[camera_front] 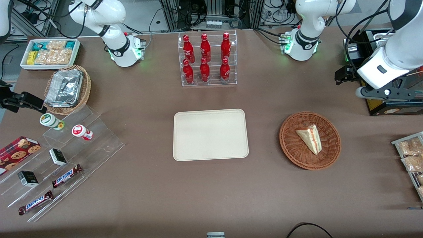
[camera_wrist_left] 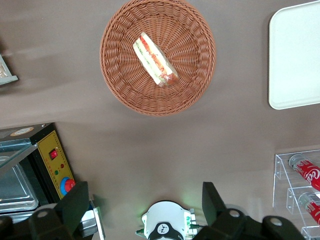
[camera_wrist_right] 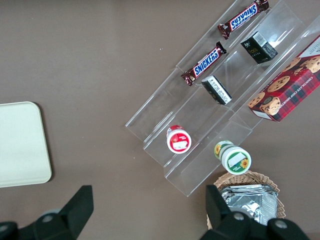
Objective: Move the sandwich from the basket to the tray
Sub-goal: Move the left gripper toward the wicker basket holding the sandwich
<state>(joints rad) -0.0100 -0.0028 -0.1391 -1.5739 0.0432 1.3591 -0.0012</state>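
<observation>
The sandwich [camera_front: 310, 138] [camera_wrist_left: 155, 60], a pale bread wedge with red and green filling, lies in the round reddish-brown wicker basket [camera_front: 287, 145] [camera_wrist_left: 125, 85]. The cream rectangular tray [camera_front: 210, 134] [camera_wrist_left: 295, 60] [camera_wrist_right: 20, 145] lies bare at the table's middle, beside the basket. My gripper [camera_front: 345, 75] [camera_wrist_left: 145, 202] hangs high over the table, farther from the front camera than the basket and toward the working arm's end. It is open with its fingers [camera_wrist_left: 75, 205] wide apart and nothing between them.
A clear rack of red bottles [camera_front: 208, 59] stands farther from the front camera than the tray. A black box with a yellow panel [camera_front: 393, 109] [camera_wrist_left: 52, 160] and a snack rack [camera_front: 411, 155] sit near the working arm's end. A foil-filled tan basket [camera_front: 67, 87] and acrylic steps [camera_front: 66, 158] lie toward the parked arm's end.
</observation>
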